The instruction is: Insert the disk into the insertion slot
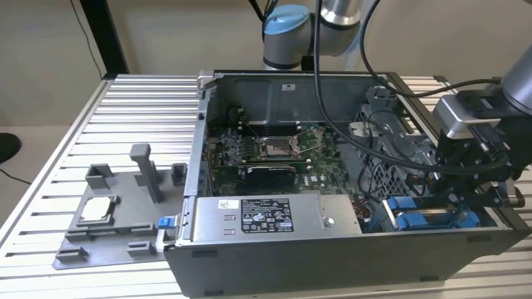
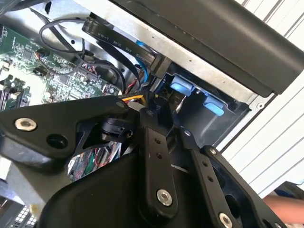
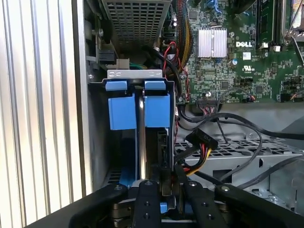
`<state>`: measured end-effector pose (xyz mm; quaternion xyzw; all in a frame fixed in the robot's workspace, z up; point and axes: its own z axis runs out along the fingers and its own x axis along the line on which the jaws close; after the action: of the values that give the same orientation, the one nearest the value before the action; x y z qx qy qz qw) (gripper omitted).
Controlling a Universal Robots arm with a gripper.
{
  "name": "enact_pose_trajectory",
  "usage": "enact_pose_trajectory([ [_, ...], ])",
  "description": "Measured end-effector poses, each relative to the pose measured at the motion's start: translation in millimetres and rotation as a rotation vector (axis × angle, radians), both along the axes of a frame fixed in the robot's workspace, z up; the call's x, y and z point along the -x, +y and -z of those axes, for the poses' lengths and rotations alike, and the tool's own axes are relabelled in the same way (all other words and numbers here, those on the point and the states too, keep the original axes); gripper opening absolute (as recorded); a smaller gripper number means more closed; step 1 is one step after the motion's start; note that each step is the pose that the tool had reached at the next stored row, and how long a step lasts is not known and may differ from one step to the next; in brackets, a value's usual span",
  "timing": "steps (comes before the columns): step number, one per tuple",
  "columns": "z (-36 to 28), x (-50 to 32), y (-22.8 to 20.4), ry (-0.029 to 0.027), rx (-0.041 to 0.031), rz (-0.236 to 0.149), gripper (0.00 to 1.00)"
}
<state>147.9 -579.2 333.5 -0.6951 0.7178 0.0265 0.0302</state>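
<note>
Ribbed aluminium table point(image 1: 124, 124) carries one open computer case point(image 1: 332, 261), which lies near the table's front edge toward the exterior view's right. One grey fixture point(image 1: 124, 240) sits by the front corner on the exterior view's left, with one small silver chip point(image 1: 94, 210) resting on it. Inside the case, one long grey box point(image 1: 275, 215) with a sticker lies along the front wall.

One arm reaches into the case's front corner on the exterior view's right. Its pincer point(image 1: 478, 199) is opening to let go of the blue carrier of the disk point(image 1: 432, 218). The disk sits low in the insertion slot point(image 3: 114, 152), between the case wall and the cabling. Full seating cannot be confirmed. Two blue tabs point(image 3: 116, 85) show at the slot's far end in the first wrist view.

Assessment of the step in hand:
- The disk should stay square to the slot walls.
- It should travel straight along them, with no tilt.
- Pressure should be light and even until the tabs catch.
- One power cable bundle point(image 3: 202, 149) lies just beside the slot and must stay out of the path.

Count: one disk, one slot, two tabs, one pincer, one chip, one fixture, one case.
</note>
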Motion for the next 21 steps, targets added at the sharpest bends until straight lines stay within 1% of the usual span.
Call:
enact_pose_trajectory([
  [5, -22.8, -0.1, -0.1, 0.0006, 0.0004, 0.0, 1.0],
  [6, -25.3, -0.6, 0.0, 0.0017, 0.0004, 0.0, 1.0],
  [7, -26.4, -1.7, 0.0, 0.0039, 0.0002, 0.0, 1.0],
  [8, -26.8, -3.1, -0.1, 0.0047, 0.0, 0.0, 1.0],
  [13, -27.2, -9.6, 0.0, 0.0048, 0.0001, 0.009, 1.0],
  [15, -27.6, -15.3, 0.0, 0.0048, 0.0003, 0.01, 1.0],
  [18, -27.6, -20.7, 0.0, 0.0047, -0.0007, 0.004, 1.0],
  [21, -27.5, -31.8, 0.0, 0.0057, -0.0017, 0.002, 1.0],
])
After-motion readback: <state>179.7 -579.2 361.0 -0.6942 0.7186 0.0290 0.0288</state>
